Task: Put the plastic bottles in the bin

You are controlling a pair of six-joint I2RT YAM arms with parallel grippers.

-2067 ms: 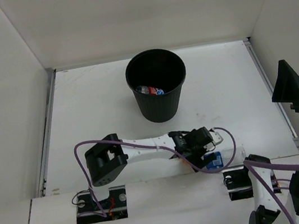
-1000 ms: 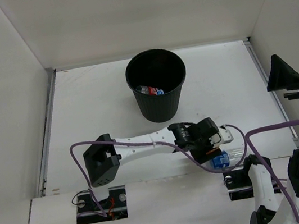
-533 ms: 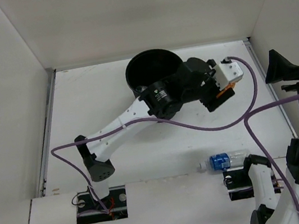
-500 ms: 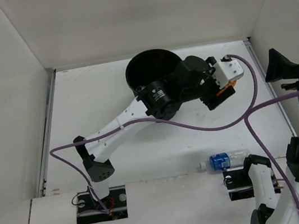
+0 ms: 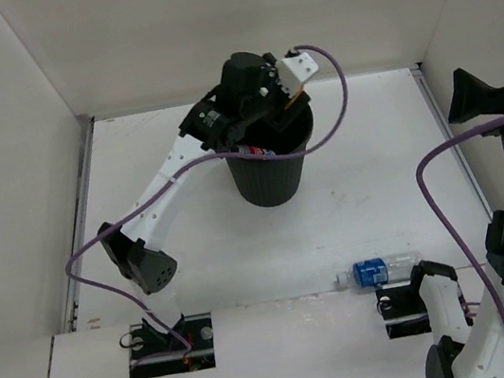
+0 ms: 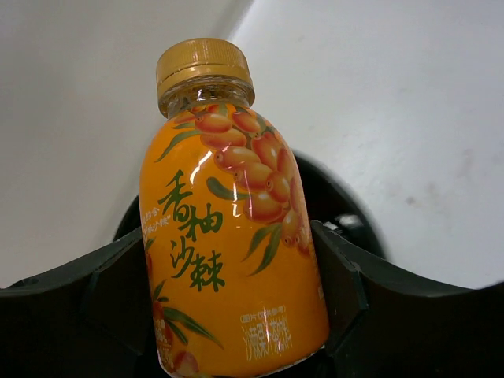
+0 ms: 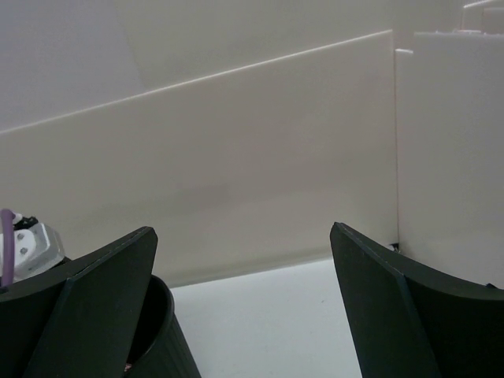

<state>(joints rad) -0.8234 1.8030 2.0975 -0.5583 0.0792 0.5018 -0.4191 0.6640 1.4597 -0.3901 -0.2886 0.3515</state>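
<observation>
My left gripper hangs over the far rim of the black bin. In the left wrist view it is shut on the short orange bottle, gold cap pointing away, with the bin's rim behind it. A clear bottle with a red label lies inside the bin. The clear bottle with the blue label lies on its side near the table's front edge. My right gripper is open and empty, raised at the far right. The plain clear bottle is out of view.
White walls enclose the table on the left, back and right. The left arm's purple cable loops over the bin. The right arm's base stands just in front of the blue-label bottle. The bin also shows at the lower left of the right wrist view.
My left arm swung from the front edge beside the blue-label bottle, past the bin's right side, to over the bin's far rim. The blue-label bottle stayed on the table.
</observation>
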